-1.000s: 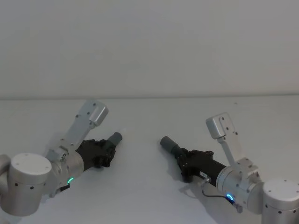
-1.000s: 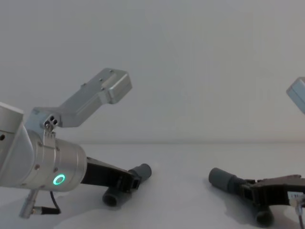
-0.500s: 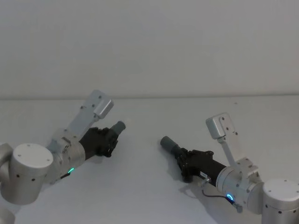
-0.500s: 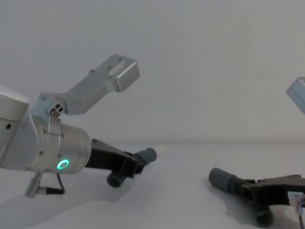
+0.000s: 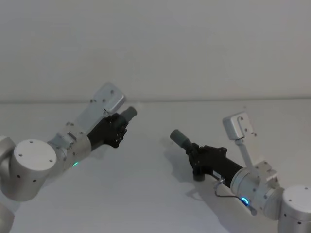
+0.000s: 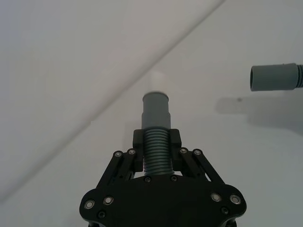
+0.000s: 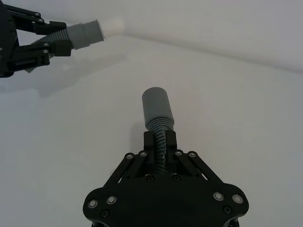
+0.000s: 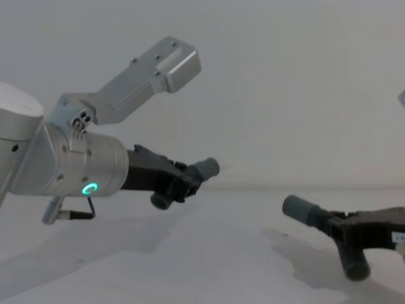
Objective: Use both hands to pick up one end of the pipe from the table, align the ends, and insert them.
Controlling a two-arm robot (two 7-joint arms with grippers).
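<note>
Nearby, the right gripper (image 5: 196, 156) clamped the ribbed middle of the socket pipe piece (image 5: 180, 139), low by the table (image 5: 141, 194). Farther off, the left gripper (image 5: 118, 128) gripped the plug pipe piece (image 5: 129, 114) above the table, its white tip (image 7: 111, 24) well apart from the socket cuff (image 7: 156, 104).

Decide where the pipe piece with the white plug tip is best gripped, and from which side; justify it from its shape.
Grip the ribbed middle behind the cuff, coming from the end away from the white plug tip, as the left gripper does. The ribs probably resist slipping, and cuff and tip are left bare to meet the socket cuff of the other piece in the right gripper.
</note>
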